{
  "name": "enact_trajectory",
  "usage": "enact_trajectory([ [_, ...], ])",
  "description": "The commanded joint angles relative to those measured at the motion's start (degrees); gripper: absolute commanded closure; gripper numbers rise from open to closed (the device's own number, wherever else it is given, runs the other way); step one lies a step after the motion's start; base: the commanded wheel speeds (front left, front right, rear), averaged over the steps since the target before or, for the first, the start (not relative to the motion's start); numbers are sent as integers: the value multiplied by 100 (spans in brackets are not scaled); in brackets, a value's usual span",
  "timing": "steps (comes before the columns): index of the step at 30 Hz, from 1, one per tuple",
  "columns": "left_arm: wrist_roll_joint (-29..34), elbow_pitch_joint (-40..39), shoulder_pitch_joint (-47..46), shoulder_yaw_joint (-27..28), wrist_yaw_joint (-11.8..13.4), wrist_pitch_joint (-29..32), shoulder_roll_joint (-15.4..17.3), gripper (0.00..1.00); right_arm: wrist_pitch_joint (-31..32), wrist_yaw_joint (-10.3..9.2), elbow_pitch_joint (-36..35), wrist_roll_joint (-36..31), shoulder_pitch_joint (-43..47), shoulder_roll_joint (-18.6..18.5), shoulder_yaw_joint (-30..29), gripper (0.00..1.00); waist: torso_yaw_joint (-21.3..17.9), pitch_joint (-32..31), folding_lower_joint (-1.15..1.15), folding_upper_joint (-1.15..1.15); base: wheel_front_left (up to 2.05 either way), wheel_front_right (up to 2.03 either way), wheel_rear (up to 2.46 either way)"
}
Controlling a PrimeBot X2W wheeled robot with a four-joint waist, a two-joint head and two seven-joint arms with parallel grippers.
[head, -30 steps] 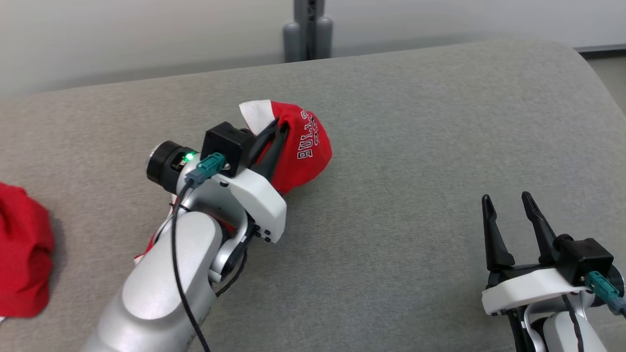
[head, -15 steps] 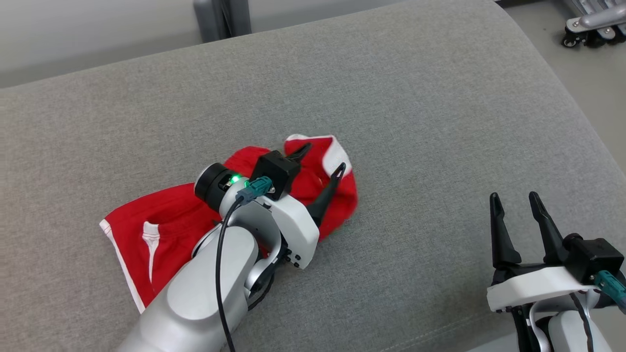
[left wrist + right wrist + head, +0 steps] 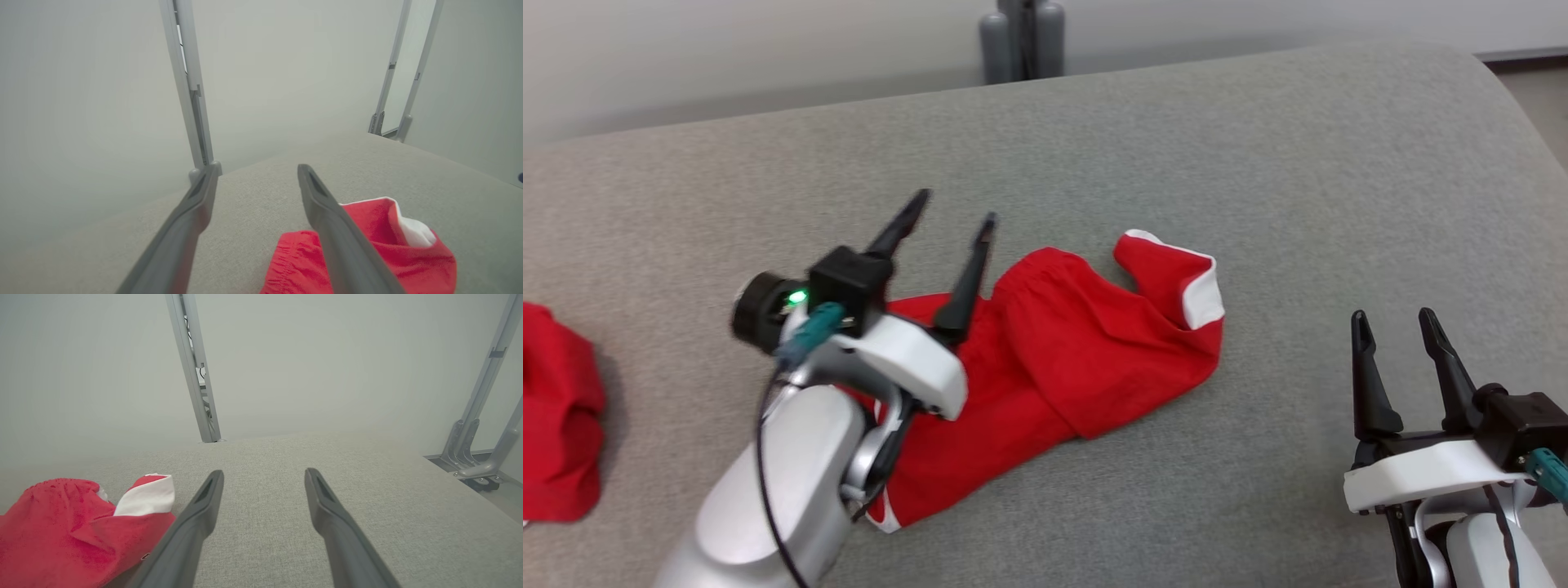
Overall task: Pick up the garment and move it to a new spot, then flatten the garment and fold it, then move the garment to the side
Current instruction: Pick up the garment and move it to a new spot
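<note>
In the head view we see the shorts lying on the tabletop, long axis near-left to far-right, white-trimmed leg pointing far-right. Our left fingers are spread wide over them, and our right fingers are wide too, well apart. In the left wrist view, the shorts lie beneath one finger. In the right wrist view, the shorts are at lower left.

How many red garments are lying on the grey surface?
2. The red shorts lie in the middle, beside the left end effector; another red garment lies at the far left, partly cut off.

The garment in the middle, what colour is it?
Red fabric garment with white trim; clearest in the head view.
</note>
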Motion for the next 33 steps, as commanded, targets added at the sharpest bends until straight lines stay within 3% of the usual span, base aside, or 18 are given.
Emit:
enact_trajectory([
  [1,-128,-138,208,181,95,-10,165,0,-34,11,-34,-38,-21,-34,7,0,242,-132,0,0,0,0,0],
  [8,-454,-658,863,989,563,-280,736,0,-33,11,-32,-98,48,-35,68,0,567,-318,0,0,0,0,0],
  [15,-701,-879,1685,1555,928,-528,1048,0,0,11,-50,-133,264,-36,116,0,798,-601,0,0,0,0,0],
  [27,-765,-843,2597,1524,730,-729,1169,0,161,11,-375,19,851,-36,94,0,951,-1040,0,0,0,0,0],
  [33,-813,-811,2795,1513,746,-748,1180,0,264,11,-608,112,1128,-35,93,0,893,-1157,0,0,0,0,0],
])
